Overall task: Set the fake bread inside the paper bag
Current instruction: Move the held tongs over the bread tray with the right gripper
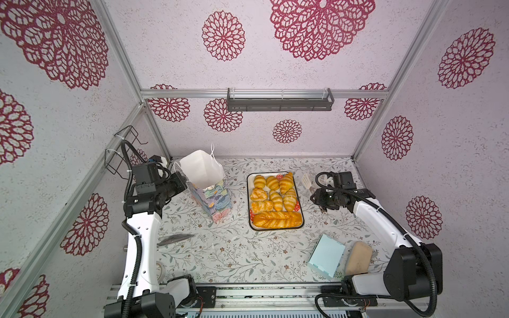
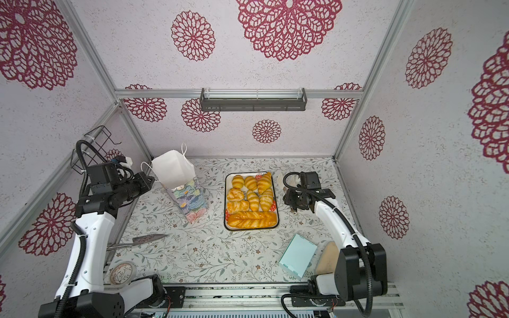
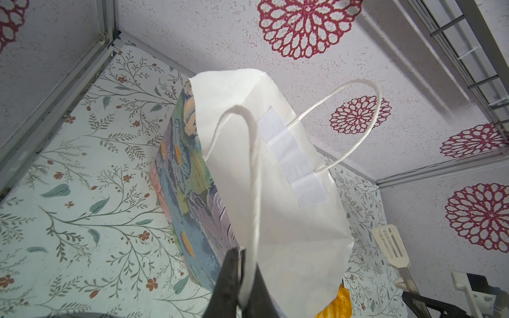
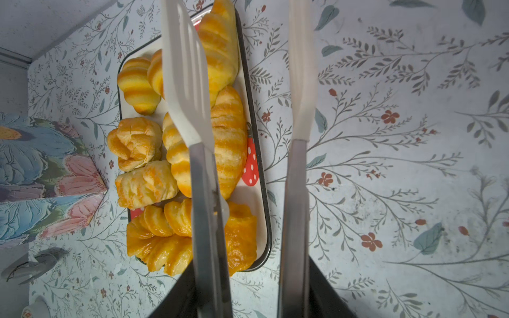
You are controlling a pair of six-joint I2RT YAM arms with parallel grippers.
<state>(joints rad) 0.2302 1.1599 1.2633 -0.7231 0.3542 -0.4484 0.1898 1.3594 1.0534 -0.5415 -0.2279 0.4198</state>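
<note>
**While the Bag Stood Held Open, Tongs Hung Beside the Bread**

Since the fake bread (image 1: 275, 198) lay crowded on the tray (image 1: 302, 217), near the upright paper bag (image 1: 212, 201) but apart from it, the first pick looked to be the step in hand. The left fingers (image 3: 228, 275) were pressed together on one of the bag's cord handles, holding the mouth wide. The right fingers (image 4: 173, 302) clamped a pair of tongs (image 4: 203, 192), whose slotted tips stood spread above the counter (image 1: 234, 253), just beside the tray on the side away from the bag. A good pick would probably start with a small croissant on that edge. The tongs should straddle its narrow middle, squeeze softly because the glossy skin likely slips, and lift clear of its neighbours. The long braided loaf (image 1: 276, 219) would best enter end first.
</note>
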